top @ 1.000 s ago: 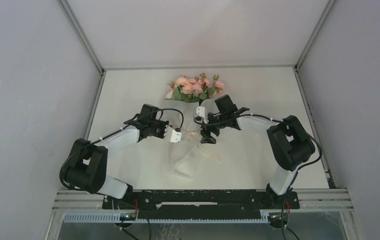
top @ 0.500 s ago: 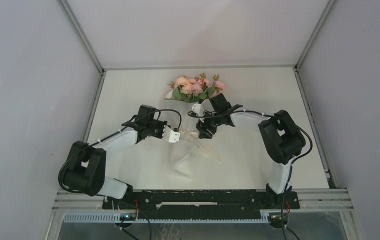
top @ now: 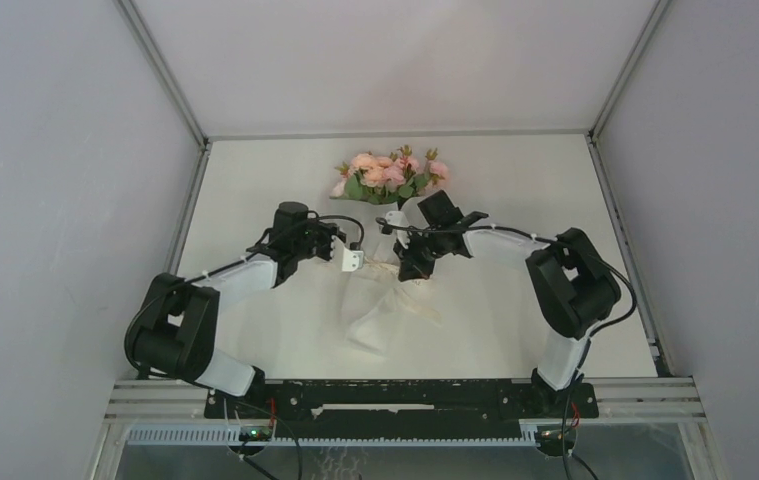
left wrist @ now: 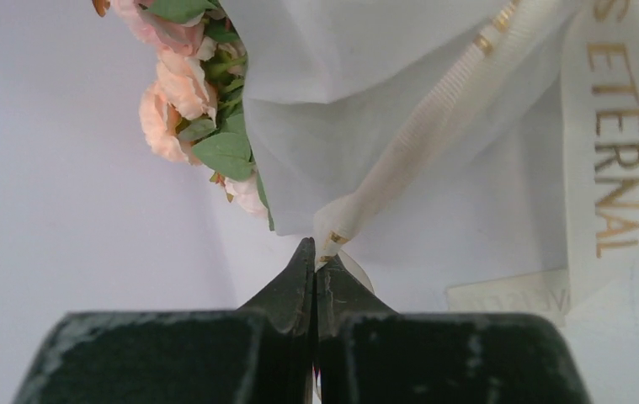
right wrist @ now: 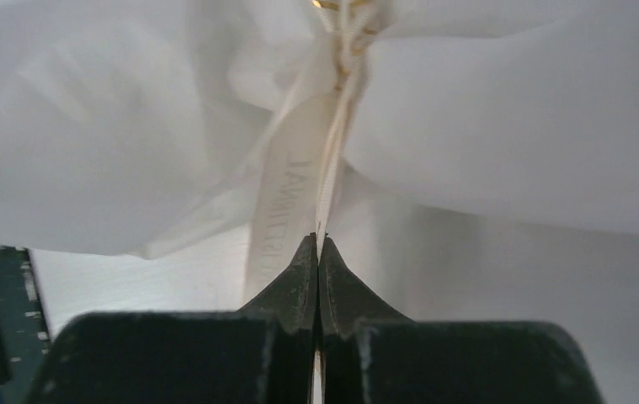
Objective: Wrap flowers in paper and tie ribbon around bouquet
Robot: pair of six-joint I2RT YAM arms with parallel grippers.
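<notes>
One bouquet [top: 381,285] lies lengthwise at mid-frame in the top view, heads toward the upper edge; flowers [top: 389,174] pale pink, rounded, ruffled, with matte green leaves, fanned above the wrap; paper [top: 375,330] thin, translucent white, creased, pinched at the waist and flaring into a crumpled skirt toward lower centre; ribbon [left wrist: 438,109] cream, narrow, finely ribbed; one flat length at the right of the left wrist view carries gold lettering reading ETERNAL; a gold-flecked strand runs from upper right down to the claw tips.

Left gripper [left wrist: 313,255]: dark wedge jaws fully together, ribbon end nipped at the very tips. Right gripper [right wrist: 318,244]: jaws likewise pressed together, a lettered ribbon strand turned on edge entering between the tips; paper billows on both sides and fills most of that view.

In the top view both claws sit at the waist, one on each side, close to each other; arm links cover part of the wrap there. Tabletop [top: 525,190] white, smooth, matte; grey walls [top: 65,200] around; black rail [top: 405,395] along the lower edge.
</notes>
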